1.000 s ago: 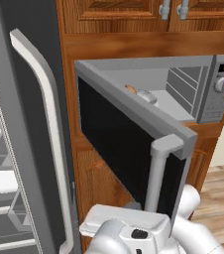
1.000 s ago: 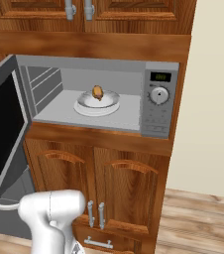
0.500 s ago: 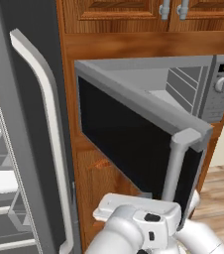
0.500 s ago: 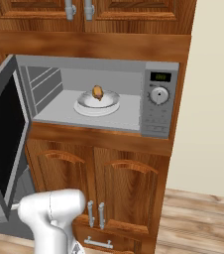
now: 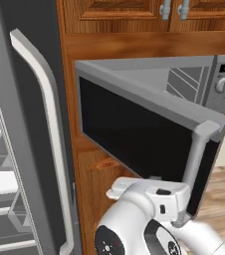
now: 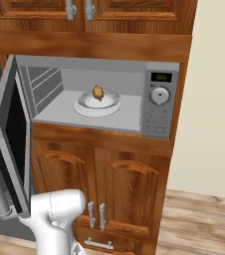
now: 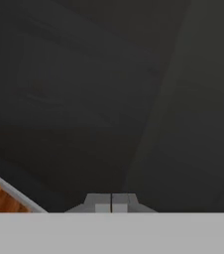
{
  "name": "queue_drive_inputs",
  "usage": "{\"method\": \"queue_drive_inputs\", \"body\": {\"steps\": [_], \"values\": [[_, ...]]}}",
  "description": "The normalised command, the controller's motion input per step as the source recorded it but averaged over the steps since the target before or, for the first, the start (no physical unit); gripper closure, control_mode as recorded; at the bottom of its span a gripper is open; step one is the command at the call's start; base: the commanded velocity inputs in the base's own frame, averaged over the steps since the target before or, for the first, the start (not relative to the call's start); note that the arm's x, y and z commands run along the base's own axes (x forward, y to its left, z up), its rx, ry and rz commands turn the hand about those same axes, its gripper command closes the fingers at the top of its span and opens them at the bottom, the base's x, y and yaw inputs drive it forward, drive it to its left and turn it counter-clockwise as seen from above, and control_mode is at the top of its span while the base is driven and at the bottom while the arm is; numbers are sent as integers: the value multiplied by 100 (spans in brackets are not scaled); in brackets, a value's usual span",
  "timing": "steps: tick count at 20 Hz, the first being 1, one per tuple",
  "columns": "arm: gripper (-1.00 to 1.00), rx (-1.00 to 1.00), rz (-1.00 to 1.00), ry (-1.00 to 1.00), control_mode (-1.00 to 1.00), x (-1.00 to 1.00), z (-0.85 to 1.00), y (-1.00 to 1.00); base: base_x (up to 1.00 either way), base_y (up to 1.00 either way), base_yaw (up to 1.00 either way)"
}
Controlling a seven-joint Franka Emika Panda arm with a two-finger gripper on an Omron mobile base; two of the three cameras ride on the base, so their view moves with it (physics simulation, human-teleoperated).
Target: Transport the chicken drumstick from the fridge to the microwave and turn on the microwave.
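Drumstick [image 6: 98,92] delivery is judged done: it is seen on a white plate [image 6: 86,106] inside the microwave [image 6: 161,121], whose door [image 5: 134,135] stands partly swung out. What is left is judged to be shutting that door fully and turning the knob [image 6: 159,95] beneath the display to start the oven. The gripper [image 7: 111,204] is held with its fingers pressed together and nothing pinched between them, right up against the door's dark glass. The fridge [image 5: 32,129] is seen at the left with its door open and its pale handle [image 5: 45,109] in front. Compared with a second ago, the door has been swung further toward closing, so that the plate is now hidden behind it in the left base view, and the arm has been brought up against the outer face of the door
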Motion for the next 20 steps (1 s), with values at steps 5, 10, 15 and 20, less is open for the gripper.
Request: {"method": "queue_drive_inputs", "body": {"steps": [5,10,15,20], "values": [[100,0,6,-1,-100,34,0,-65,0,0,0],[100,0,8,-5,-100,31,0,-69,0,0,0],[100,0,13,-11,-100,37,0,-59,0,0,0],[100,0,13,-13,-100,37,0,-56,0,0,0]]}}
